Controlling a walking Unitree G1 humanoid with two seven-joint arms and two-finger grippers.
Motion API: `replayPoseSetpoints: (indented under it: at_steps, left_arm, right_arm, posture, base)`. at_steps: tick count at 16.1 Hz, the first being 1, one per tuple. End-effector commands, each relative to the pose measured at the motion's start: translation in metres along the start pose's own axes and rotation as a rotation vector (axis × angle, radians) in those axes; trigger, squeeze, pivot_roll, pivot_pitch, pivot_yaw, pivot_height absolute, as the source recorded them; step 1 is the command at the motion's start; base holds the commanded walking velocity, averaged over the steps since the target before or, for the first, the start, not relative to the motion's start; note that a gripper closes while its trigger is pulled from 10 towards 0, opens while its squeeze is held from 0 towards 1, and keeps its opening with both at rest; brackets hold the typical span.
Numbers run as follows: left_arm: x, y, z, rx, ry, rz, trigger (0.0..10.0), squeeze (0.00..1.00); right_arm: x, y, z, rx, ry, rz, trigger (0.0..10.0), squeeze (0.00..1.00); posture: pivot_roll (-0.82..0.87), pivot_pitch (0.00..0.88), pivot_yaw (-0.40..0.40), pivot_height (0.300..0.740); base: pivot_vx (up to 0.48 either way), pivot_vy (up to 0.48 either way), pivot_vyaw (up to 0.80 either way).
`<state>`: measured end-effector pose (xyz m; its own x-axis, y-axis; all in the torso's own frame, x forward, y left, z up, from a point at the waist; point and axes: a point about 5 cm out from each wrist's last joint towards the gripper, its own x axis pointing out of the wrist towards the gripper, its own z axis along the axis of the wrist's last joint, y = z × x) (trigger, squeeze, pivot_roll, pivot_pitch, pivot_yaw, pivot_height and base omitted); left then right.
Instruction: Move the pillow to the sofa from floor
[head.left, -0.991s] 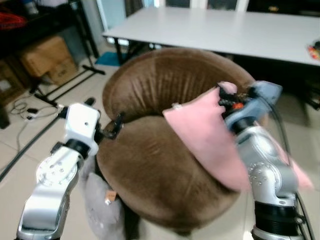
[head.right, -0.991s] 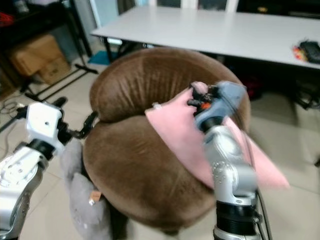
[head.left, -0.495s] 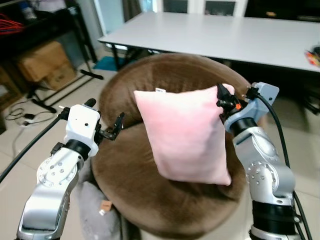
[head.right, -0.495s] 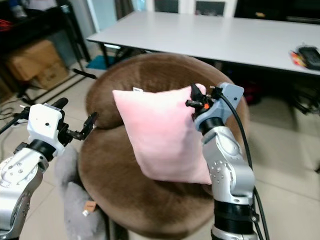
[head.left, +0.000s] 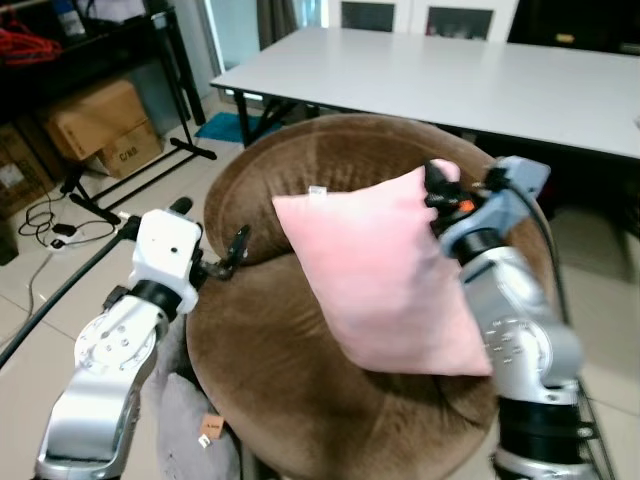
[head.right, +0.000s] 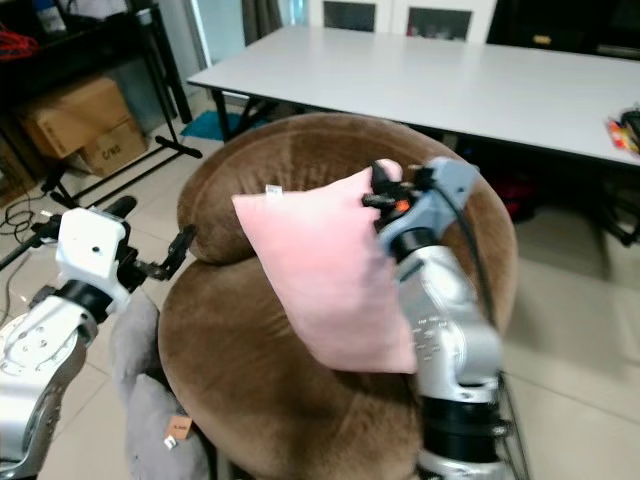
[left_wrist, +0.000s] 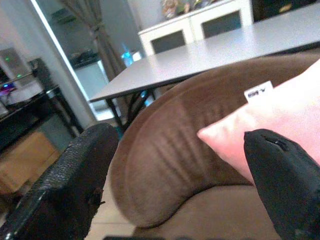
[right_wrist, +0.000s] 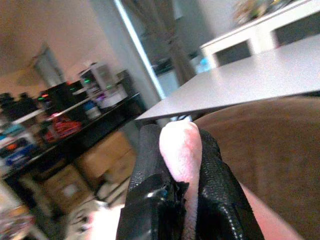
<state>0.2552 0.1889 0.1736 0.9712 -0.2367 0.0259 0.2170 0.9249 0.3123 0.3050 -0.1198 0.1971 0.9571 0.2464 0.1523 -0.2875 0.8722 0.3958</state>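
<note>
White table (head.left: 480, 75) stands behind brown sofa (head.left: 300, 340); right end effector (head.left: 437, 190) pinches pink pillow (head.left: 385, 275), left end effector (head.left: 232, 255) spread.

Your right gripper (head.left: 436, 186) is raised at chest height, fingers pinched closed. Your left gripper (head.left: 236, 250) reaches forward, fingers spread apart and holding nothing.

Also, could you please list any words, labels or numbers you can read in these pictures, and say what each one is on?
White tag on the pink pillow: dark print, too blurred to read.
Cardboard box on the floor: a short dark marking, too small to read.
Small tag on the grey item beside the brown sofa: no legible text.
No other text is readable.
</note>
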Motion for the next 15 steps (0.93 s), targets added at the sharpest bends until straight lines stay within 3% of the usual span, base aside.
replayPoseSetpoints:
  at_steps: [1,2,3,6,8,9,15]
  left_arm:
    - [0.000,0.001,-0.001,0.020,0.009,0.004,10.0,0.00]
    - [0.000,0.001,-0.003,0.032,0.021,-0.009,10.0,0.00]
    - [-0.003,-0.001,-0.006,0.058,0.037,-0.059,10.0,0.00]
    - [-0.008,-0.005,-0.005,0.074,0.050,-0.158,10.0,0.00]
    - [-0.012,-0.007,-0.008,0.084,0.075,-0.215,10.0,0.00]
    - [-0.020,-0.009,-0.016,0.097,0.120,-0.281,10.0,0.00]
    - [-0.026,-0.007,-0.016,0.095,0.138,-0.317,10.0,0.00]
  right_arm:
    - [0.003,0.005,0.008,0.000,-0.026,0.028,10.0,0.00]
    - [0.006,0.007,0.008,0.008,-0.018,0.023,10.0,0.00]
    - [0.011,0.009,0.005,0.074,0.016,0.006,10.0,0.00]
    - [0.021,0.019,-0.004,0.078,0.151,0.010,10.0,0.00]
    - [0.025,0.027,-0.004,0.107,0.181,0.014,10.0,0.00]
    - [0.030,0.042,0.001,0.165,0.203,0.052,10.0,0.00]
    - [0.051,0.080,0.003,0.328,0.299,0.104,10.0,0.00]
  posture:
    - [-0.04,0.000,0.060,0.740]
    - [-0.04,0.000,0.060,0.740]
    - [-0.04,0.000,0.060,0.740]
    - [-0.03,0.000,0.058,0.740]
    - [-0.03,0.000,0.055,0.740]
    - [-0.03,0.000,0.052,0.740]
    - [-0.02,0.000,0.046,0.740]
  base:
    - [0.000,0.000,0.00]
    - [0.000,0.000,0.00]
    - [0.000,0.000,0.00]
    - [0.000,0.000,0.00]
    - [0.000,0.000,0.00]
    - [0.000,0.000,0.00]
    - [0.000,0.000,0.00]
